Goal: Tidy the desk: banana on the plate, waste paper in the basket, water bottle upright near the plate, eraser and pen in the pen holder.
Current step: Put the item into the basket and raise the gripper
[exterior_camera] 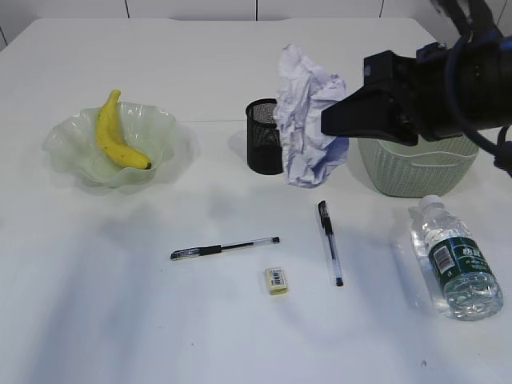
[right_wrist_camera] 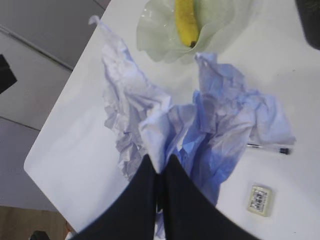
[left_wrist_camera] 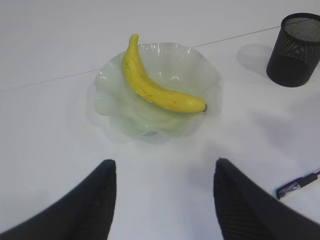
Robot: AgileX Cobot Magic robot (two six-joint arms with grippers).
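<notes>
Right gripper (right_wrist_camera: 159,172) is pinched shut on the crumpled waste paper (exterior_camera: 308,120), holding it in the air between the mesh pen holder (exterior_camera: 262,136) and the green basket (exterior_camera: 416,166) — the sheet hangs clear of the table (exterior_camera: 120,320). Left gripper (left_wrist_camera: 165,192) hovers with fingers spread wide, holding nothing, just short of the plate (left_wrist_camera: 115,100). The banana (exterior_camera: 116,136) lies in that plate. The water bottle (exterior_camera: 454,260) lies on its side in front of the basket. Two pens — one (exterior_camera: 224,248) left, one (exterior_camera: 330,240) right — and the eraser (exterior_camera: 276,280) lie on the table near each other.
</notes>
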